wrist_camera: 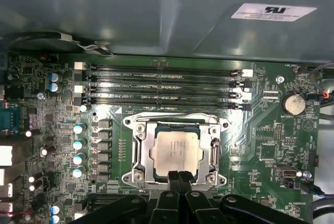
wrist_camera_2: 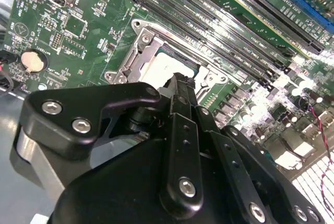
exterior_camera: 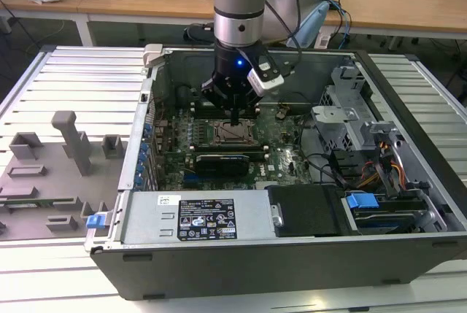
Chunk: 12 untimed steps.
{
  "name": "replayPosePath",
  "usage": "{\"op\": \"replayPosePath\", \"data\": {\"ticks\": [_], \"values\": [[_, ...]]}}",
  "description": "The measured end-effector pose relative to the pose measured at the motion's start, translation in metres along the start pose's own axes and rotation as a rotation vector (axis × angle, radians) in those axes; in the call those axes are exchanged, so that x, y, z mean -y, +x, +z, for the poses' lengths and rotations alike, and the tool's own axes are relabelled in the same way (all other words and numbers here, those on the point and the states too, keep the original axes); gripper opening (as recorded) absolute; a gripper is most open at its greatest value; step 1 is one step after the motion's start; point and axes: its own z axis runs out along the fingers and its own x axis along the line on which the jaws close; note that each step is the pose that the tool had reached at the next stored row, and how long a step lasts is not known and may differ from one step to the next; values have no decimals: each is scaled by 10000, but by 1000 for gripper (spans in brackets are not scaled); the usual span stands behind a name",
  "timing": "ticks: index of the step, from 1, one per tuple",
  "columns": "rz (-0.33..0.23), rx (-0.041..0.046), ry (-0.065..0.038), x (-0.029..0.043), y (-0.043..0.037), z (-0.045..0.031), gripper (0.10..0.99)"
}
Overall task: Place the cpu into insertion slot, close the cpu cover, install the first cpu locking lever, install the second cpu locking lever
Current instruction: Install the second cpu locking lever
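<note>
The cpu point(wrist_camera: 176, 150), a dull silver square, lies flat in the insertion slot on the green motherboard point(wrist_camera: 261, 135). The grey metal cpu cover point(wrist_camera: 144, 151) lies down around it as a frame, hiding most of the slot. A thin wire lever point(wrist_camera: 172, 115) runs along the socket's far edge. My gripper point(wrist_camera: 180, 176) is shut with nothing between its black fingers, its tips just over the socket's near edge. The cpu point(wrist_camera_2: 166, 63) and the gripper point(wrist_camera_2: 180, 82) also show in the second wrist view. In the exterior view the gripper point(exterior_camera: 233, 118) hangs straight above the cpu point(exterior_camera: 233, 133).
Long black memory slots point(wrist_camera: 167, 85) run beside the socket, and capacitors point(wrist_camera: 78, 151) stand on one side. The open computer case point(exterior_camera: 146, 109) walls the board in. A black card point(exterior_camera: 230, 161), the power supply point(exterior_camera: 197, 218) and drive cages point(exterior_camera: 343, 120) surround it.
</note>
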Motion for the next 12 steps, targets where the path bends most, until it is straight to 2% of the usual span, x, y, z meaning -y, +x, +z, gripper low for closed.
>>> {"op": "replayPosePath", "data": {"ticks": [2, 3, 6, 8, 9, 10, 11, 12], "values": [[1, 1, -2, 12, 0, -8, 106], [5, 0, 0, 43, 1, -8, 106], [6, 0, -25, 189, 5, -3, 106], [9, 3, -91, 288, 8, 2, 106], [14, 6, -223, 339, 13, 11, 106], [24, 13, -474, 377, 30, 34, 106], [34, 20, -714, 398, 79, 64, 106], [35, 21, -742, 404, 91, 74, 106]]}}
